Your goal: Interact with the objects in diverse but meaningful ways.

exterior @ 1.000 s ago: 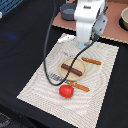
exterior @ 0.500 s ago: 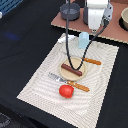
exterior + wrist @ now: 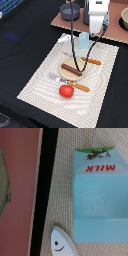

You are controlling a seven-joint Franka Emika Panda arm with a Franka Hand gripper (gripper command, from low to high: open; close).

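Observation:
A light blue milk carton [image 3: 84,40] stands on the far edge of the striped placemat [image 3: 40,82]. The wrist view shows it from above [image 3: 97,193] with red "MILK" lettering. A white oblong fish-like piece [image 3: 65,37] lies beside it and also shows in the wrist view [image 3: 62,243]. A dark brown sausage [image 3: 71,69] lies on a round wooden plate [image 3: 82,71]. A red tomato [image 3: 66,91] sits on the near part of the mat. My gripper [image 3: 95,27] hangs above and just behind the carton, apart from it. Its fingers do not show clearly.
A fork [image 3: 57,77] and a knife [image 3: 92,61] with orange wooden handles lie beside the plate. A grey pot [image 3: 70,9] and a bowl [image 3: 125,17] stand on the brown board [image 3: 115,30] at the back. A black cable [image 3: 75,35] hangs over the mat.
My gripper has moved down and toward the back, away from the carton. The carton, sausage and tomato have not moved.

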